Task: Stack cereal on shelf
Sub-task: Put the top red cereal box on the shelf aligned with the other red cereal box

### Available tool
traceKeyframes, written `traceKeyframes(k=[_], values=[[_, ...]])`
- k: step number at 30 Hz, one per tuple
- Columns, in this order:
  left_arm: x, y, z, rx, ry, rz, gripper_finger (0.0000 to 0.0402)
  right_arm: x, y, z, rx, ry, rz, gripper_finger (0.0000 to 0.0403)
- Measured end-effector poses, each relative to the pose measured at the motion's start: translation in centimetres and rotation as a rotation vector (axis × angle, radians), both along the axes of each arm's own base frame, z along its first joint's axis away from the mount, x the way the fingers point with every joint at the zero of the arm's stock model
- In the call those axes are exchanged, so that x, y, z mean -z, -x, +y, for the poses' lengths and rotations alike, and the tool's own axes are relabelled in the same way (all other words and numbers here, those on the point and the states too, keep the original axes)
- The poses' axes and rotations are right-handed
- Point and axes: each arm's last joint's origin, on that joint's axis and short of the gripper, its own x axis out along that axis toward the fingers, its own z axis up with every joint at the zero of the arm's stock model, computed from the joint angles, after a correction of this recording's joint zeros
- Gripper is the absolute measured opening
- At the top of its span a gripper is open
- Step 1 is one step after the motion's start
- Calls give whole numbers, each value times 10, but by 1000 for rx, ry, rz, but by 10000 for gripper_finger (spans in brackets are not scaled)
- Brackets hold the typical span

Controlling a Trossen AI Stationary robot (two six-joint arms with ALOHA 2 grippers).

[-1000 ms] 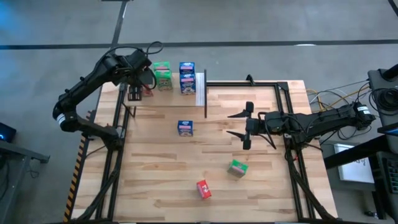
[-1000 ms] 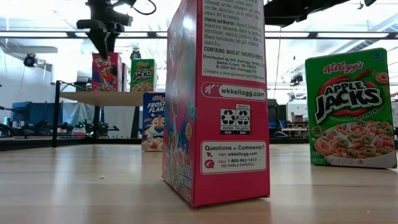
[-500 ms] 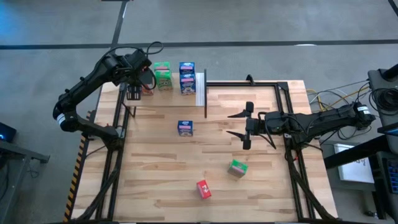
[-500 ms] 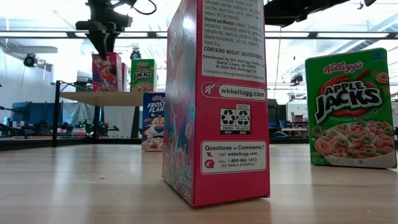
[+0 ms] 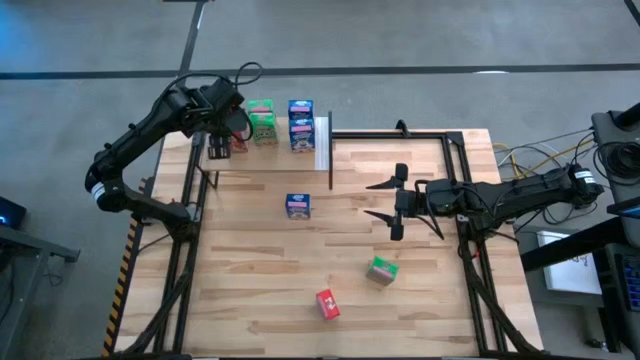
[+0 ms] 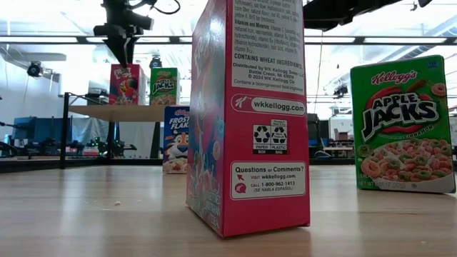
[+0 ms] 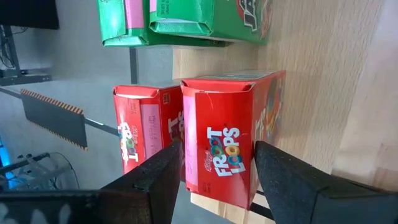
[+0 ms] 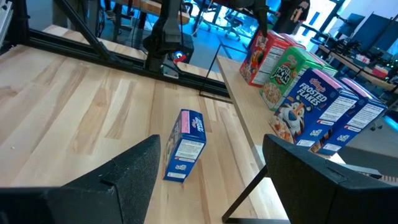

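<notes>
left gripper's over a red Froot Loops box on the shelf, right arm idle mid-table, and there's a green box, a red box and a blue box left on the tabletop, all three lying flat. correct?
Not quite: the three stand upright. The low view shows the red box, green box and blue box all standing upright. The rest holds: the left gripper straddles a red Froot Loops box on the shelf, and the right gripper waits open mid-table.
</notes>
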Motion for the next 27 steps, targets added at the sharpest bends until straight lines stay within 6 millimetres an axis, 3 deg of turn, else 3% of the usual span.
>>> traceKeyframes(k=[12,20,27], values=[[0,1,-1,-6,-2,2,216,0,0,0,0,0,1,272],[-4,2,-10,-43,3,-39,215,0,0,0,0,1,1,272],[-8,-13,-23,-154,114,-334,197,0,0,0,0,2,1,272]])
